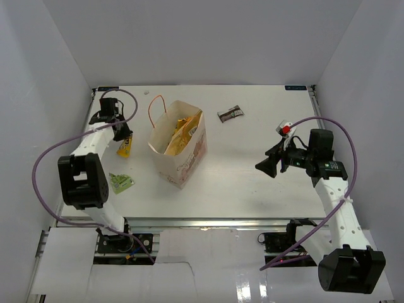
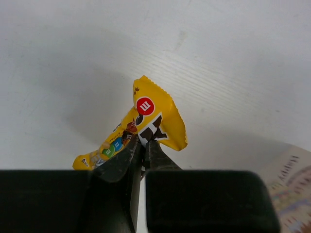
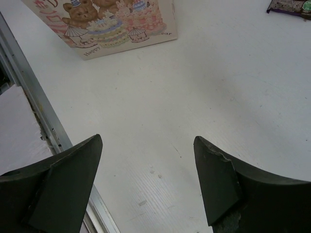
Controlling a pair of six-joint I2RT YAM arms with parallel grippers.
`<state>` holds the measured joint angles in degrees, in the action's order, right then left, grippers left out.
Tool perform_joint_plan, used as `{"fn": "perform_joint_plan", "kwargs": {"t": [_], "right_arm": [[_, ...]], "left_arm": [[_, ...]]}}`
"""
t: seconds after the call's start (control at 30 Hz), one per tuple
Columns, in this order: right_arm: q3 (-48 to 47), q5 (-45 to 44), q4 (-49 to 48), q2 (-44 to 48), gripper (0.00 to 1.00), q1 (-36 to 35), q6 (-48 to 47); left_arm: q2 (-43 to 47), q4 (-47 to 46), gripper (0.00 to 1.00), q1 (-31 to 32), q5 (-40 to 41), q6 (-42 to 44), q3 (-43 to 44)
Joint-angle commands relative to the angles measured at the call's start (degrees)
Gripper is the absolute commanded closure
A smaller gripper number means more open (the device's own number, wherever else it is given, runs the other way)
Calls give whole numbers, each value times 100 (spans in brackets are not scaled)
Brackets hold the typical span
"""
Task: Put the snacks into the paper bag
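There is 1 paper bag (image 1: 178, 151) and 4 snacks. The paper bag stands left of the middle of the table (image 1: 252, 189), with its mouth open upward and 1 chip bag (image 1: 184, 131) inside. 2 small packets lie on the table. The yellow wrapper (image 2: 150, 114) hangs over the table near the left edge, its long side running far to near. The left gripper (image 2: 144, 145) pinches it tight. The green pouch (image 1: 120, 182) lies nearer, by the same edge. The dark bar (image 1: 230, 113) lies sideways near the far edge. The right gripper (image 3: 148, 179) hangs with its fingers wide apart over the roomy right half.

White arms (image 1: 95, 142), black joints (image 1: 82, 180), looping purple cables (image 1: 34, 169).
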<state>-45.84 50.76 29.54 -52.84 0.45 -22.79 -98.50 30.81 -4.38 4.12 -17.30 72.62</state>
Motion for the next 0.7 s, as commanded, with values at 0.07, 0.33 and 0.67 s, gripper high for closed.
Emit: {"fn": "perform_joint_plan", "kwargs": {"t": [0.07,0.33,0.67], "right_arm": [[-231,197,139,11,18,105,-313],[-715,346,351,-376,18,122,-622],[-593,250,351,-403,18,157,-675]], "left_arm": [[2145,-487,100,8,-638,-607,-317],[4048,-1752,100,16,-2431,-1284,-336],[3830,-2351,100,762,-4323,-1803,903]]}}
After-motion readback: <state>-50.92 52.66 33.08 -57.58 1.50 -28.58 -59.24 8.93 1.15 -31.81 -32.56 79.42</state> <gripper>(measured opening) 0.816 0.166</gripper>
